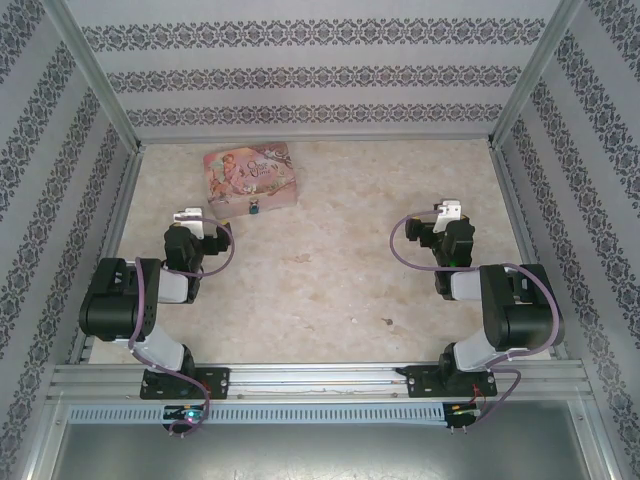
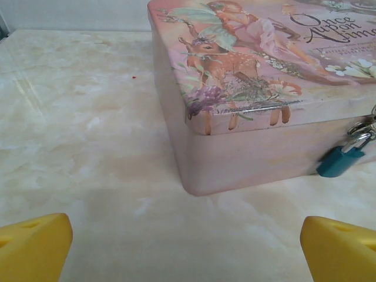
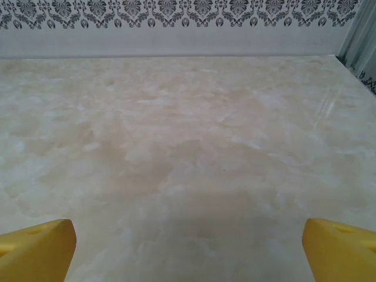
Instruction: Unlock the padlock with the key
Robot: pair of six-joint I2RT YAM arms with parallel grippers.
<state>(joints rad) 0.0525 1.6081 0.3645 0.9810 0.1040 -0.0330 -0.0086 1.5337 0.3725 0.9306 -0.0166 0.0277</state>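
Top external view is showing the marbled table [image 1: 330, 280] filling the cell, with the pink tin [image 1: 250, 177] sitting at the far left. The left gripper [image 1: 190, 215] is hovering just near of the tin's left corner, and the right gripper [image 1: 448, 210] is hanging over bare table, well apart on the right. Both pincers are standing spread wide and pinching nothing, with the yellow tips sitting at the edges of each wrist view. The padlock [image 2: 341, 161] is hanging on the tin's near wall below the lid edge, at the right margin of the left wrist view, with its body lying against the wall close to the table. It is tiny next to the tin, with a teal-blue body and a thin silver shackle [image 2: 358, 141] looping up into a bunch of silver rings [image 2: 367, 123]. Whether a key is among them I cannot tell. My judgement is that the task is only starting and finding the key is coming first. The left arm should be sliding right until the lock is centring between its tips. One pincer should then be steadying the body, since it will likely swing, while the other is feeding the key in straight. The keyhole is facing away from these views, so its angle needs checking.
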